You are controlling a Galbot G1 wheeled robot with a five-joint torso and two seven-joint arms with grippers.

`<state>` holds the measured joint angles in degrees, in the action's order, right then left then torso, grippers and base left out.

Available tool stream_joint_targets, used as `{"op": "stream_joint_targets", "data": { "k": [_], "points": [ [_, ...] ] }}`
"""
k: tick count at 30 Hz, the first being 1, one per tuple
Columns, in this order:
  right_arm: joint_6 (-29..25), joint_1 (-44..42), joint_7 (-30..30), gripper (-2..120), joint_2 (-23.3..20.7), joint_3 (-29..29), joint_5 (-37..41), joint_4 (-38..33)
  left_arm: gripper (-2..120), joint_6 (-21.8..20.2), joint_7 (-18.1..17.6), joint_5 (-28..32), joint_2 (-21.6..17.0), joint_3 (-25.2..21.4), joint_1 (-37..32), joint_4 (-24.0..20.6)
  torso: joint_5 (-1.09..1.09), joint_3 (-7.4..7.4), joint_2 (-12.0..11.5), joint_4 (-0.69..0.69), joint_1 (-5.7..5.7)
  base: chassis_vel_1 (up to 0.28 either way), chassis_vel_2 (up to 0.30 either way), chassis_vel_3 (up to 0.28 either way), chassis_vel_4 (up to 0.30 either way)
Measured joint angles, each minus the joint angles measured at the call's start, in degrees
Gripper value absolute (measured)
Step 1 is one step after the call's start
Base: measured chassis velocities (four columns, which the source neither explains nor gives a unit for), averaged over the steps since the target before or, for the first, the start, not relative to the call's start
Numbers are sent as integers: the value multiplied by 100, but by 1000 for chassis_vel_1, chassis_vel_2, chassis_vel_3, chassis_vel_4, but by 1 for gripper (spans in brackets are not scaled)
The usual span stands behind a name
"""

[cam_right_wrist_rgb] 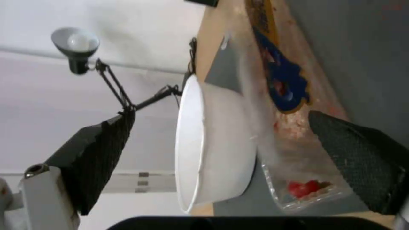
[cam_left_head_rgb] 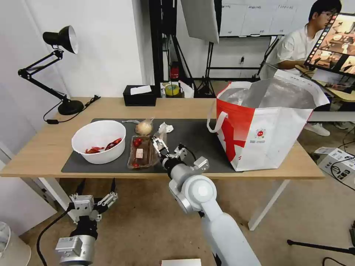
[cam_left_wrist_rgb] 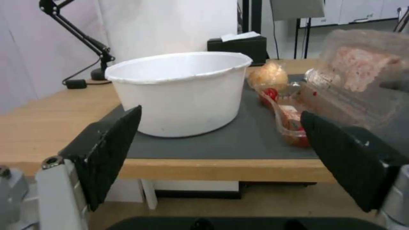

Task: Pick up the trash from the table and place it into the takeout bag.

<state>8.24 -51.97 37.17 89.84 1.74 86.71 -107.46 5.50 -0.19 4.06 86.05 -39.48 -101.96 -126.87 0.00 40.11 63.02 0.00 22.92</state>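
On the table's (cam_left_head_rgb: 48, 147) dark mat stand the white bowl (cam_left_head_rgb: 98, 140) with red scraps, a clear tray (cam_left_head_rgb: 140, 152) with food scraps, a knotted bag (cam_left_head_rgb: 144, 127) and crumpled tissue (cam_left_head_rgb: 165, 128). My right gripper (cam_left_head_rgb: 158, 142) reaches over the table's front edge beside that tray. It is open, and the tray's clear lid (cam_left_wrist_rgb: 362, 70) stands tilted up between its fingers (cam_right_wrist_rgb: 358, 159), against one of them. The takeout bag (cam_left_head_rgb: 266, 125) stands open at the table's right end. My left gripper (cam_left_head_rgb: 94, 199) is open in front of the table, facing the bowl (cam_left_wrist_rgb: 179, 92).
A black tissue box (cam_left_head_rgb: 139, 95) and a roll of tape (cam_left_head_rgb: 172, 89) sit at the table's far edge. A black desk lamp (cam_left_head_rgb: 59, 66) stands at the far left corner. Behind the bag a person sits at a monitor. Bare floor lies in front of the table.
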Motion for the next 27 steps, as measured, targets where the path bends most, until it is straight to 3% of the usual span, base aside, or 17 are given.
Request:
{"op": "stream_joint_targets", "data": {
  "k": [12, 27],
  "points": [
    [658, 803, 823, 100, 11, 485, 375, 641, 100, 0, -3, 20, 35, -82, 4, -22, 0, 0, 0, 1, 0, 0, 0, 0, 0],
    [673, 814, 471, 100, -93, 391, 302, 448, 100, 0, -4, 110, 12, -172, 17, -48, 0, 0, 0, 0, -1, 0, 0, 0, 0]
  ]
}}
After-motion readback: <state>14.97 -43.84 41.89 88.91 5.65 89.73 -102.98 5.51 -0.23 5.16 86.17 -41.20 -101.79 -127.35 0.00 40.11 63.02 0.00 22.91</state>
